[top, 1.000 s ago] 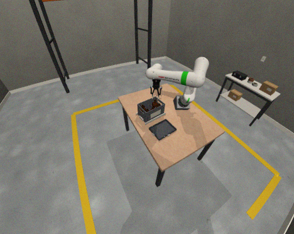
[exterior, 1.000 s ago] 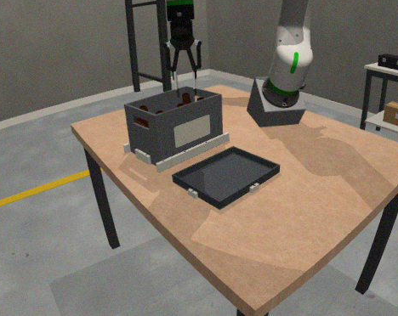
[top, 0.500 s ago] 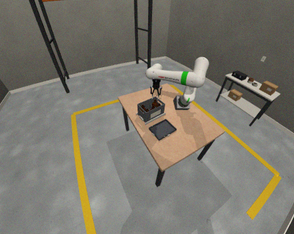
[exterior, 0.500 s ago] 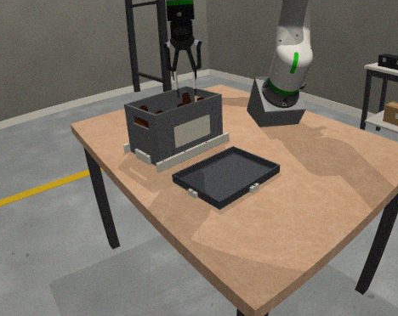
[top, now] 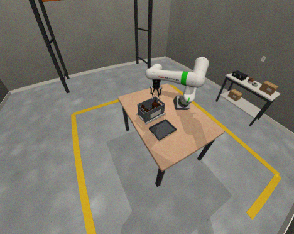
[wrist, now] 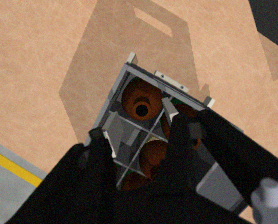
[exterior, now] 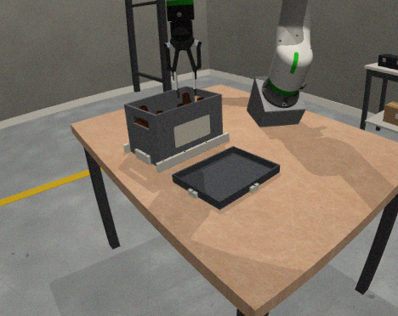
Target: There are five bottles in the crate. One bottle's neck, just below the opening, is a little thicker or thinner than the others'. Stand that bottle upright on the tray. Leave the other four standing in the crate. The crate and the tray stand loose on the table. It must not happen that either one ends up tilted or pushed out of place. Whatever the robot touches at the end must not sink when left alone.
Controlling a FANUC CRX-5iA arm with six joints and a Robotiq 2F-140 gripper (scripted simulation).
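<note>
The brown bottles (wrist: 142,102) were seen upright in the crate (exterior: 175,124) on the worktop (exterior: 286,199), none on the tray (exterior: 226,177) beside it, while the pincer (exterior: 185,89), part-spread and judged to be pinching nothing, was poised astride one neck at the far rim, so a straight descent between dividers seemed required.

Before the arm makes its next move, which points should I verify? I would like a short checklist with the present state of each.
1. Pincer over the crate: ok.
2. Fingers partly apart, straddling a bottle neck: ok.
3. Bottle already gripped: cannot tell.
4. This neck is the odd one: cannot tell.
5. Tray beside the crate, nothing on it: ok.
6. Five bottles upright: cannot tell, some hidden.
</note>
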